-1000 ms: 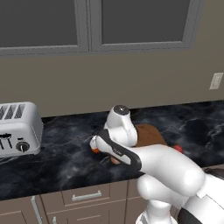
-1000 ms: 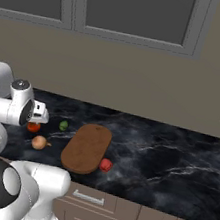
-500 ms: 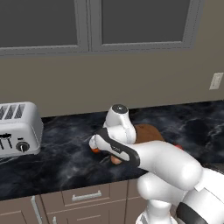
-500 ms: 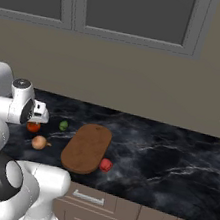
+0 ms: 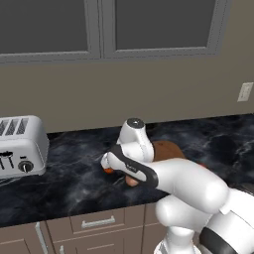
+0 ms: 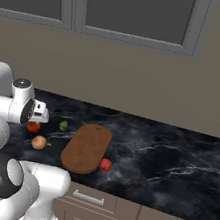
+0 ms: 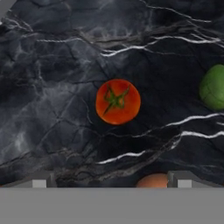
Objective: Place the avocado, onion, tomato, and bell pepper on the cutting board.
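Fingers spread wide, empty, above the tomato

The fingertips [image 7: 39, 183] stand apart with nothing between them, the gripper [image 7: 109, 183] looking straight down at the tomato [image 7: 118, 101] on the dark counter [image 7: 52, 65]. From the right base view, left to right: tomato, onion [image 6: 38, 142], avocado [image 6: 64, 124], the bare cutting board [image 6: 86, 148], then the bell pepper [image 6: 105, 165] touching its edge.

The worktop [image 7: 52, 65] is black stone veined with white. The tomato [image 7: 118, 101] is orange-red with a green star of stem (leafy, dark). The avocado [image 7: 213, 87] is green; the onion [image 6: 39, 142] pale peach-tan. The bell pepper [image 6: 105, 165] is red, the cutting board [image 6: 86, 147] plain brown wood, and the toaster [image 5: 21, 146] silvery grey with dark slots.
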You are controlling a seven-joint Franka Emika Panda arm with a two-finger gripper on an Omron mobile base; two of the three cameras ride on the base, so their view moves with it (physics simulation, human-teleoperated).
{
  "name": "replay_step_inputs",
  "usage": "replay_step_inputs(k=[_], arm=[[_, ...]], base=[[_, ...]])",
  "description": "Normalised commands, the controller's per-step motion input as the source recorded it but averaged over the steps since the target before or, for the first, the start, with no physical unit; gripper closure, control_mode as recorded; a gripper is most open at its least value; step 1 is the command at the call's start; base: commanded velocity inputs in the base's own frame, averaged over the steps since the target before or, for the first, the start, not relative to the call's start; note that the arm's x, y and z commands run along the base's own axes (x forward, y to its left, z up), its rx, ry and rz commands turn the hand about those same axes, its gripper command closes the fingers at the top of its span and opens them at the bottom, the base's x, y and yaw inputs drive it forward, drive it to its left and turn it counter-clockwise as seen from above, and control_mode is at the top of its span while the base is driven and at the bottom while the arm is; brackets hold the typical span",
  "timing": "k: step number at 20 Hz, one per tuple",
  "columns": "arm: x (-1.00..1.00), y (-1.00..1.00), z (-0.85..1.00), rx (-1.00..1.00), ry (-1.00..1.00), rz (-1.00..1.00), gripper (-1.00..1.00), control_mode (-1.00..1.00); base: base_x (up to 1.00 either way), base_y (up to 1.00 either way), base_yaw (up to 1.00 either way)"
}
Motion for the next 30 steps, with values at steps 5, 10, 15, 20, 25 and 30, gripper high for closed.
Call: replay_step_inputs(k=[5, 10, 15, 20, 25, 30], arm=[[0.11, 0.02, -0.01, 0.0, 0.0, 0.0, -1.0, -1.0], [0.17, 0.1, -0.03, 0.0, 0.0, 0.0, -1.0, -1.0], [0.11, 0.12, -0.03, 0.0, 0.01, 0.0, -1.0, -1.0], [0.13, 0.05, -0.05, 0.0, 0.01, 0.0, -1.0, -1.0], [0.16, 0.0, -0.13, 0.0, 0.0, 0.0, -1.0, -1.0], [0.14, 0.01, -0.11, 0.0, 0.0, 0.0, -1.0, -1.0]], base=[[0.0, 0.0, 0.0], [0.0, 0.0, 0.0], [0.0, 0.0, 0.0], [0.0, 0.0, 0.0], [0.0, 0.0, 0.0], [0.0, 0.0, 0.0]])
